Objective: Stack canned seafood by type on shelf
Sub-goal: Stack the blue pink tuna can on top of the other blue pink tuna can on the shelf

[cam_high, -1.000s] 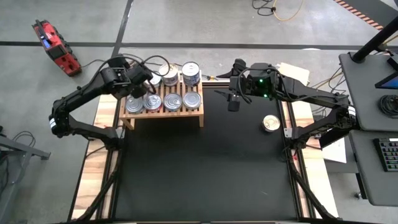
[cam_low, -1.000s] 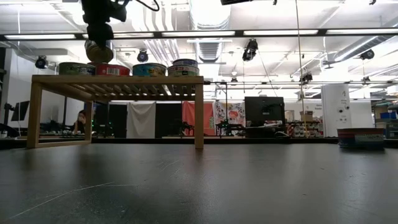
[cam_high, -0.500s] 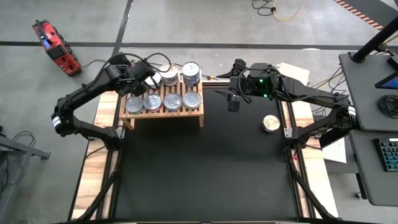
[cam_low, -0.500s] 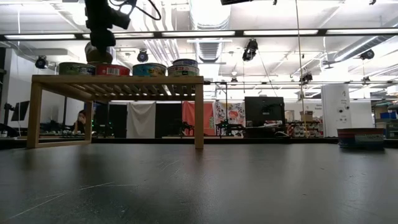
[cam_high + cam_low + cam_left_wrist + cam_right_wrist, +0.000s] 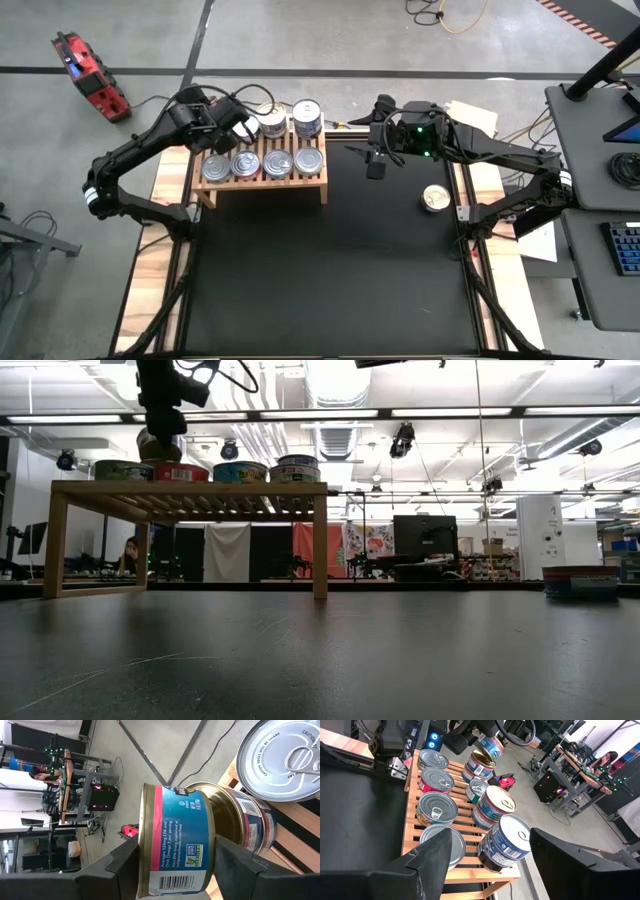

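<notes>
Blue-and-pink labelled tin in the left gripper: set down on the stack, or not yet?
Not yet. The left gripper grips the blue-and-pink labelled tin by its flat ends, tilted against the gold-lidded tin below, not flat on it.

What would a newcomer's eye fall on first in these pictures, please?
Probably the wooden shelf at the table's far left, crowded with shiny tins. Next, the left gripper holding a blue-labelled can over a tin at the shelf's back. The right gripper hovers open beside the shelf.

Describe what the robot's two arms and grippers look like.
Both arms are black and jointed. Loose black cables loop over the left arm near its wrist; the right arm carries a small green light there. Left gripper and right gripper have flat, matte black fingers.
</notes>
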`<state>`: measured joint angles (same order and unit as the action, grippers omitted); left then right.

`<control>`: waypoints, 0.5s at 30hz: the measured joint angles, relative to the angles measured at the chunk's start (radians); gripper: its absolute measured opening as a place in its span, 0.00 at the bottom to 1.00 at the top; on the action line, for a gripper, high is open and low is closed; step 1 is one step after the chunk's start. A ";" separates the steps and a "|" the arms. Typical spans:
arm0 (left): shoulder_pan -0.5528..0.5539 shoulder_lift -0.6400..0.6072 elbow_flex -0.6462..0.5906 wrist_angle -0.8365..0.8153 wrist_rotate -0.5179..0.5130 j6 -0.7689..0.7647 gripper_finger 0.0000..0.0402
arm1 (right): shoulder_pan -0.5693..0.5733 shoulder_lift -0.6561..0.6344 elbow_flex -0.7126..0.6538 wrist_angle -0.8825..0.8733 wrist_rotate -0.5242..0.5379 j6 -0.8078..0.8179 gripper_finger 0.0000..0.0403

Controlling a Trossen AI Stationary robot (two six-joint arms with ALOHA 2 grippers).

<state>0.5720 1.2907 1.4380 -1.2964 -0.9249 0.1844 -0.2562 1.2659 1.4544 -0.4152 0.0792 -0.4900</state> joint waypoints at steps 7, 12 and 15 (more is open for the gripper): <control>-0.001 0.002 0.000 -0.003 0.027 -0.002 0.53 | 0.000 0.000 0.000 0.000 0.000 -0.001 0.64; 0.000 0.002 0.000 -0.006 0.031 -0.002 0.54 | 0.000 0.000 0.000 0.000 0.000 -0.004 0.62; 0.000 0.002 0.000 -0.007 0.030 -0.002 0.55 | 0.000 0.000 0.000 0.000 0.000 -0.006 0.63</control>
<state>0.5716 1.2926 1.4376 -1.3032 -0.8948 0.1822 -0.2562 1.2659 1.4544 -0.4149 0.0792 -0.4957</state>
